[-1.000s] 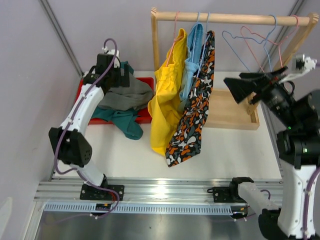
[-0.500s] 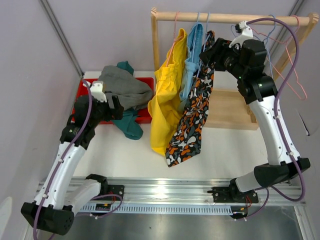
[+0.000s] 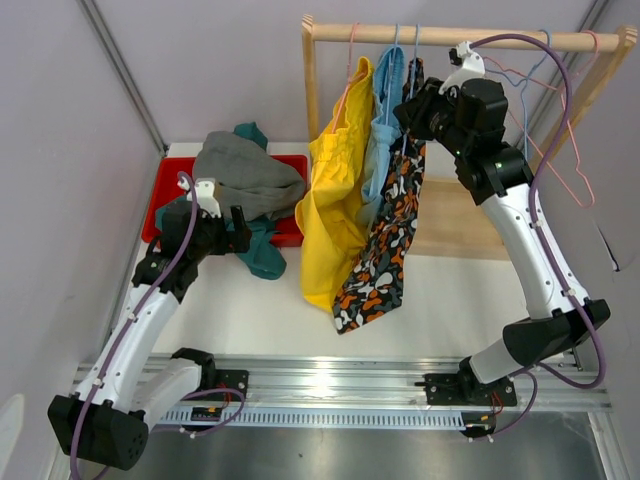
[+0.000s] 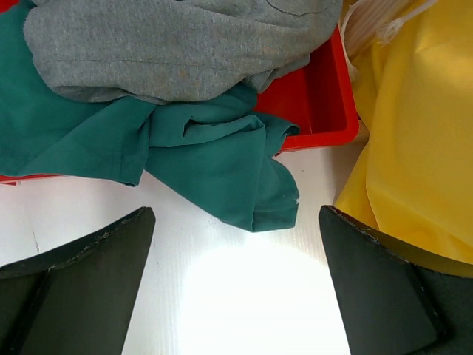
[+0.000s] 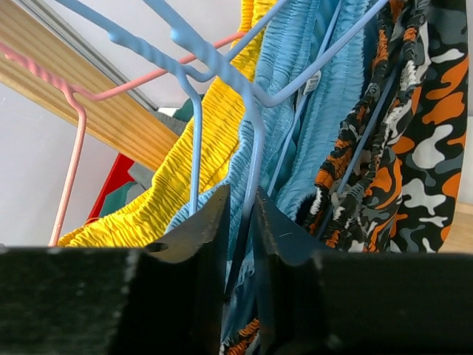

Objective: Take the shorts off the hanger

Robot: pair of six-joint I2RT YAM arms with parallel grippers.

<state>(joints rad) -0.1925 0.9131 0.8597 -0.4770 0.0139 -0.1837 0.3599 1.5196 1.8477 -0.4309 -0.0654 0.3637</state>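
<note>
Three pairs of shorts hang on the wooden rack (image 3: pixel 470 38): yellow (image 3: pixel 330 210), light blue (image 3: pixel 385 130) and camouflage (image 3: pixel 390 240). Up at their hangers, my right gripper (image 3: pixel 408 112) has its jaws pinched on a wire of the blue hanger (image 5: pixel 255 126) that carries the camouflage shorts; the yellow (image 5: pixel 185 170) and light blue pairs hang left of it. Grey shorts (image 3: pixel 245 175) and teal shorts (image 3: pixel 258 250) lie heaped on the red tray (image 3: pixel 160 205). My left gripper (image 4: pixel 236 222) hovers open over the white table, just short of the teal shorts (image 4: pixel 214 155), holding nothing.
Empty blue and pink hangers (image 3: pixel 560 90) dangle at the right end of the rail. The rack's wooden base (image 3: pixel 455 225) lies under them. A pink hanger (image 5: pixel 70 163) holds the yellow pair. The yellow shorts (image 4: pixel 421 148) hang just right of my left gripper.
My right arm swung in from the right side up to the hangers, and its jaws closed on the blue hanger wire. My left arm drew back from the tray toward the near table.
</note>
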